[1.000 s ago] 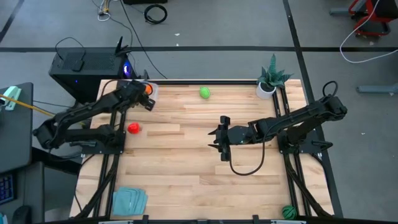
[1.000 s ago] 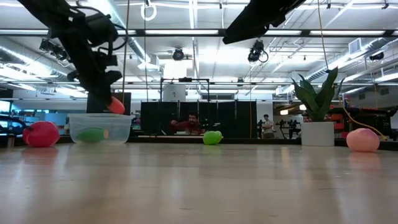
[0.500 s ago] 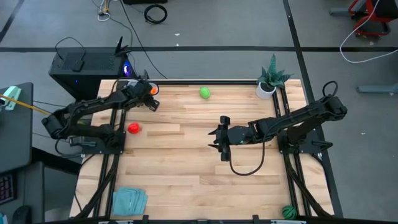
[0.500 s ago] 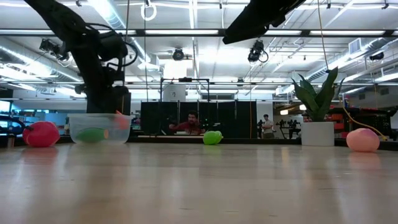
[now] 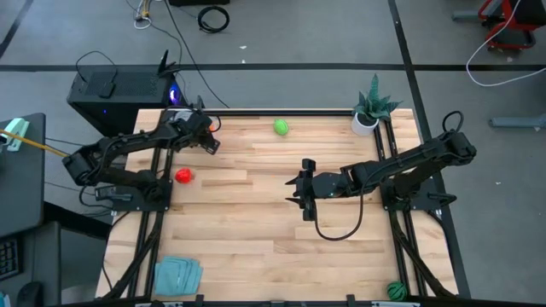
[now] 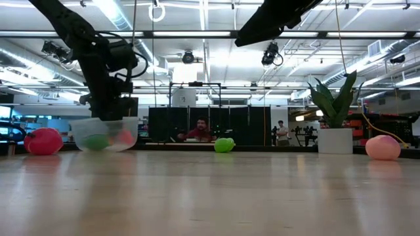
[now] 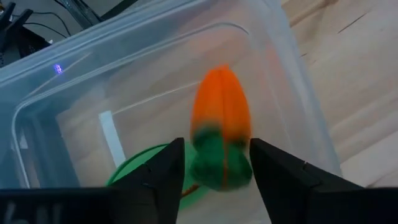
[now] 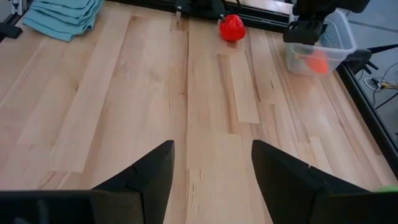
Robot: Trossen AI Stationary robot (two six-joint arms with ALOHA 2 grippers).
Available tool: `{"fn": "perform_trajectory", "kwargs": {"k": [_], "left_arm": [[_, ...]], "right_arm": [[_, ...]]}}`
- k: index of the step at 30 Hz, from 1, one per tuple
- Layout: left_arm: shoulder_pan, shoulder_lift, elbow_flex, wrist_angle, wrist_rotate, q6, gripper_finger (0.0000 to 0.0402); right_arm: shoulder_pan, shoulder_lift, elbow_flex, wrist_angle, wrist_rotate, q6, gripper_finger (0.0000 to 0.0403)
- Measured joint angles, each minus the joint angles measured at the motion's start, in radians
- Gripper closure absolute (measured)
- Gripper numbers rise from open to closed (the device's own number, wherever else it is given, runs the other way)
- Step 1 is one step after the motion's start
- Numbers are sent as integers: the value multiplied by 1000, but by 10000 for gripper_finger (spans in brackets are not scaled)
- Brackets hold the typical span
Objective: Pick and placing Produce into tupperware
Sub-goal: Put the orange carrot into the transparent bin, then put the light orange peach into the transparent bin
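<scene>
One carrot (image 7: 221,134) apparently points away from left tool (image 7: 214,168).

Two dark jointed arms, black looping cable, left pincer (image 7: 214,180) fingers matte black

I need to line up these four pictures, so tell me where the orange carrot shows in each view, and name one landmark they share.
High view: the carrot is a small orange spot at the left gripper, far left corner.
Low view: orange blur inside the tupperware, at the left.
Left wrist view: centre, in the tub between the open fingers.
Right wrist view: orange patch in the tub, upper right.
Shared landmark: the tupperware.
</scene>
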Motion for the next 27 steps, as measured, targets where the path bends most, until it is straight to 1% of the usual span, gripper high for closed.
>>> {"fn": "perform_trajectory", "kwargs": {"k": [6, 13, 17, 22, 24, 27], "left_arm": [[0, 0, 0, 14, 0, 0, 196], [0, -37, 0, 15, 0, 44, 206], [-1, -97, 0, 16, 0, 45, 213], [-8, -203, 0, -20, 6, 44, 220], [-25, -244, 0, -54, 23, 39, 223], [-66, -296, 0, -107, 87, 37, 227]], "right_arm": [[0, 0, 0, 0, 0, 0, 182], [0, 0, 0, 0, 0, 0, 182], [0, 0, 0, 0, 0, 0, 182], [0, 0, 0, -6, 0, 0, 182], [0, 0, 0, -17, 0, 2, 182], [0, 0, 0, -37, -1, 31, 182]]}}
